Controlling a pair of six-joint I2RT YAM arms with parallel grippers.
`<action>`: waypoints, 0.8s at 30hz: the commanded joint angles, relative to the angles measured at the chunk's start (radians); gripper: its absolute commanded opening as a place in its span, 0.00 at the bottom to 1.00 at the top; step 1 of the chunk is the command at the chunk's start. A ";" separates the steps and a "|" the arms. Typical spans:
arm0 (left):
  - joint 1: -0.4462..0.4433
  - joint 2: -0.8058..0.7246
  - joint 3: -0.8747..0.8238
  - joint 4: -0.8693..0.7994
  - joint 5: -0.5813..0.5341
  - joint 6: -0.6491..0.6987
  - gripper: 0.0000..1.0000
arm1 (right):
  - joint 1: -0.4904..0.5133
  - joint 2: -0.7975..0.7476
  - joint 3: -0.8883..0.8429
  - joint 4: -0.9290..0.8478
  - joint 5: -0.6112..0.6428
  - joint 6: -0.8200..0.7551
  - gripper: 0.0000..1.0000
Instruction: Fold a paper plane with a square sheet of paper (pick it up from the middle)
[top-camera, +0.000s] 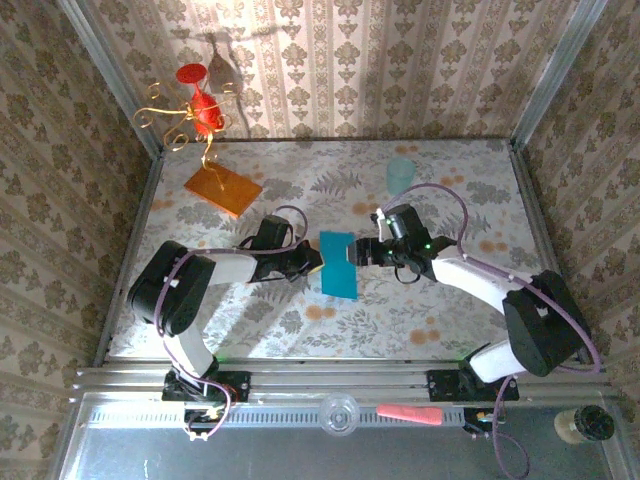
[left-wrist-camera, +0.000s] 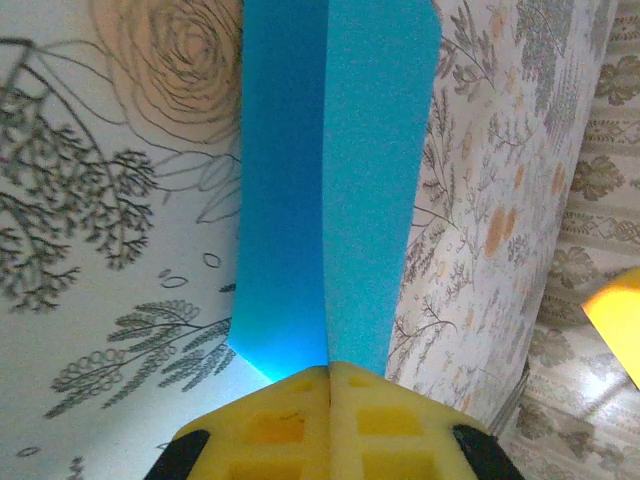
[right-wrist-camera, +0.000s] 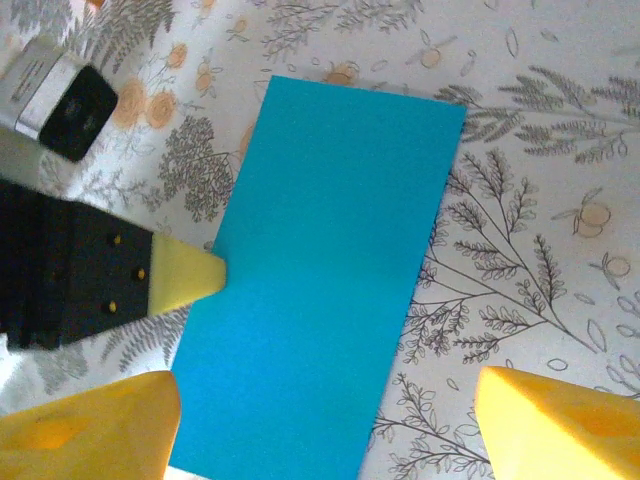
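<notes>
- Paper: the square sheet of paper (top-camera: 338, 265), folded double, lies centred on the table (top-camera: 400, 310); I judge it light, limp and easily creased.
- My left gripper (top-camera: 318, 262) is clamped on its 9 o'clock edge, a sensible hold.
- My right gripper (top-camera: 358, 252), at 3 o'clock, gapes wide and empty.

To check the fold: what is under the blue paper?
The square sheet of paper lies on the flowered table, which shows around it. The patch beneath is covered, so anything there cannot be seen.
</notes>
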 joint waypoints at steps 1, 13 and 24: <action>0.018 -0.051 0.000 -0.036 -0.034 -0.009 0.00 | 0.053 -0.034 -0.019 0.051 0.099 -0.157 0.80; 0.036 -0.063 -0.017 -0.053 -0.045 -0.031 0.00 | 0.274 0.062 -0.010 0.111 0.152 -0.465 0.81; 0.039 -0.052 -0.010 -0.061 -0.042 -0.037 0.00 | 0.367 0.205 0.029 0.117 0.265 -0.607 0.84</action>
